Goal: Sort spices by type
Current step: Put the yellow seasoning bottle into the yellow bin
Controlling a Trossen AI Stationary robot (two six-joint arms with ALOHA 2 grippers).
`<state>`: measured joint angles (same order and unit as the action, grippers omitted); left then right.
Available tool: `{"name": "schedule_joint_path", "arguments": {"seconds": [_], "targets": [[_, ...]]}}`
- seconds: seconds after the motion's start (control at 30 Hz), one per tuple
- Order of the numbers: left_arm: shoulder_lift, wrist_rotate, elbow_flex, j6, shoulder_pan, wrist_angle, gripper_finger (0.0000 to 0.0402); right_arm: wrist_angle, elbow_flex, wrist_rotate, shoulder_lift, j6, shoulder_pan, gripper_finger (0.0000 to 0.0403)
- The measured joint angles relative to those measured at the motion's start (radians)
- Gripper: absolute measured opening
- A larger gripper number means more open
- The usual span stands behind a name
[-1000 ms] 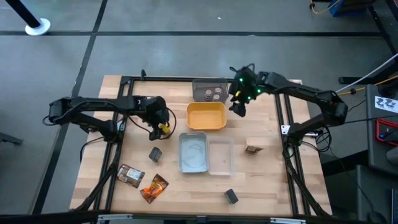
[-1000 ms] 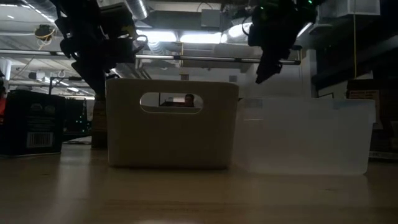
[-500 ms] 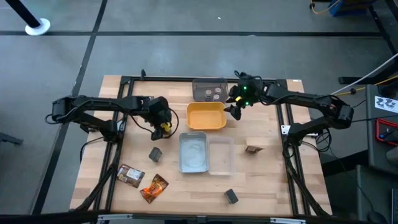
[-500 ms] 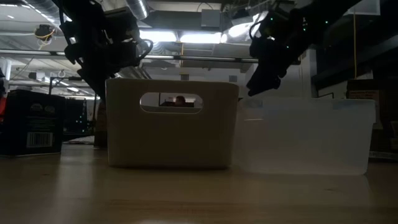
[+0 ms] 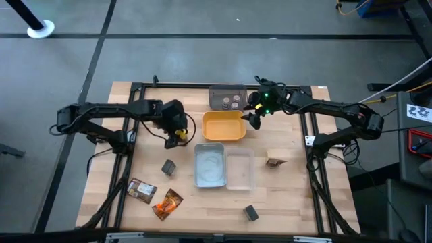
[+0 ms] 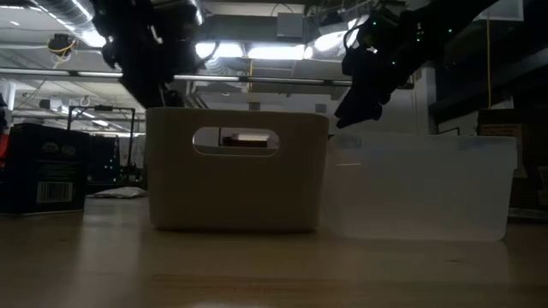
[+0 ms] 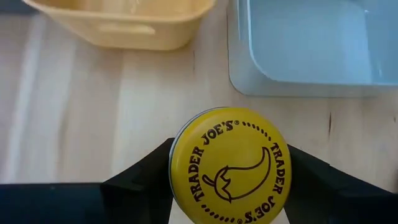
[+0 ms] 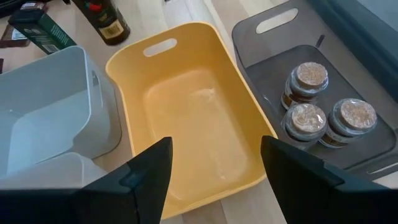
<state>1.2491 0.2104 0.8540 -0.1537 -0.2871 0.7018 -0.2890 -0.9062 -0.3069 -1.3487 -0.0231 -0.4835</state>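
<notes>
My left gripper (image 5: 177, 133) is shut on the yellow-lidded jar (image 7: 230, 165), left of the yellow tray (image 5: 224, 126). My right gripper (image 8: 214, 177) is open and hovers over the yellow tray's (image 8: 186, 118) right end, touching nothing. Three round brown jars (image 8: 323, 118) stand in the grey tray (image 5: 227, 98). One dark grey cube (image 5: 169, 166) lies left of the pale-blue tray (image 5: 209, 165), the other (image 5: 250, 213) near the table's front edge. A brown packet (image 5: 142, 190) and an orange packet (image 5: 167, 204) lie flat at the near left. My left gripper pinches the jar between its two fingers (image 7: 140, 183), one on each side just under the yellow lid (image 7: 230, 165). The fingers come from above, pointing down. The jar stands upright in the hold. In the low view nothing reaches the table under the gripper (image 6: 154, 81).
A clear tray (image 5: 240, 169) adjoins the pale-blue tray on its right. A small brown item (image 5: 274, 162) lies right of the clear tray. Bare wood shows between the left gripper and the yellow tray. A dark box (image 6: 43, 167) stands at the far left in the low view.
My left gripper has risen with the jar, lifting it off the table, and shifted slightly toward the yellow tray. My right gripper has moved slightly down and sideways and turned a little, staying over the yellow tray's right end, then kept still.
</notes>
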Motion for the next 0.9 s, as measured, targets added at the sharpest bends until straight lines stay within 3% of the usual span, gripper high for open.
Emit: {"name": "schedule_joint_path", "arguments": {"seconds": [0.37, 0.6, 0.9], "targets": [[-0.001, 0.003, 0.229, -0.155, -0.052, 0.002, 0.0211, 0.0, 0.0, 0.0, -0.001, 0.0, 0.0, 0.0246], [0.023, 0.003, 0.238, -0.163, -0.073, -0.174, 0.0211, 0.0, 0.0, 0.0, -0.001, -0.001, 0.0, 0.0246], [0.192, 0.019, 0.238, -0.185, -0.075, -0.328, 0.0211, 0.0, 0.0, 0.001, -0.002, -0.007, 0.0, 0.0246]]}}
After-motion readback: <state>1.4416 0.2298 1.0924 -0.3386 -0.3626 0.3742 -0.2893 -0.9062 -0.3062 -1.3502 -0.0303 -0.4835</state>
